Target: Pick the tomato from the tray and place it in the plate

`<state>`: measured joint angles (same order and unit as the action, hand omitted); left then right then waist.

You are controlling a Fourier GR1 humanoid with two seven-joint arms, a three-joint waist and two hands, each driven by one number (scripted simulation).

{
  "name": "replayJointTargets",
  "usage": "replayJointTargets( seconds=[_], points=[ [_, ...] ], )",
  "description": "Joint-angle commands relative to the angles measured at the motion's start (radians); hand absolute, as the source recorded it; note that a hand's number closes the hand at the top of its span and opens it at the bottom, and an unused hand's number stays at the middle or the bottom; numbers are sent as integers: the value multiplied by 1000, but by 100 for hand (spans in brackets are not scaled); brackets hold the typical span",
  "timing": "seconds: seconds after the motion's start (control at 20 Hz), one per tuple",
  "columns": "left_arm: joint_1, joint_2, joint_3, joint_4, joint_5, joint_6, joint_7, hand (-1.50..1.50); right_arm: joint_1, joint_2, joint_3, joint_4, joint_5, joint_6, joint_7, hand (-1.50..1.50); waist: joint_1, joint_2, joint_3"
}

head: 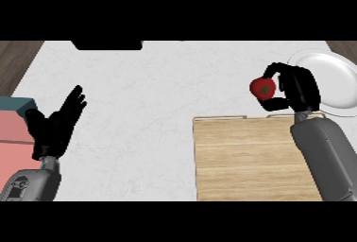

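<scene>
At the far left edge lies a pink block (15, 137) with a teal block (17, 103) touching its upper side; both are cut off by the view's border. Just beside them the left robot hand (52, 127) rests over the white marbled surface (140, 108), fingers straight and spread, pointing up and away from the forearm, holding nothing. Its grey forearm comes in from the lower left corner.

At the top, left of centre, a black object (106, 45) sits at the far edge of the surface, partly cut off by the band.

Right of centre lies the wooden tray (244, 160), a pale plank board reaching to the lower edge.

Above the tray's far right corner the right robot hand (296, 90) is curled round the tomato (263, 88), fingers arched over its top and thumb under it. The red tomato shows its dark green star toward the view and sits clear of the tray, just left of the plate's rim, not yet over the plate. The white plate (331, 75) lies at the upper right, partly hidden behind the hand and cut by the right border. The right forearm crosses the tray's right side.
</scene>
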<state>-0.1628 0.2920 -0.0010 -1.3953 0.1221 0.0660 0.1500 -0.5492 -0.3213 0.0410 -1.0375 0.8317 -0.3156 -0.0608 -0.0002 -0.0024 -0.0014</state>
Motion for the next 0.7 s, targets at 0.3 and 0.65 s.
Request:
replayJointTargets(
  seconds=[0.3,0.65],
  points=[
    [-42,-42,-15,-7,-32,28,37,0,-174,-62,-225,154,-68,-92,112,150,11,6,2],
    [-9,-59,-3,18,-39,6,-13,0,-193,-182,-342,377,-140,-109,-26,150,14,8,2]
  ],
)
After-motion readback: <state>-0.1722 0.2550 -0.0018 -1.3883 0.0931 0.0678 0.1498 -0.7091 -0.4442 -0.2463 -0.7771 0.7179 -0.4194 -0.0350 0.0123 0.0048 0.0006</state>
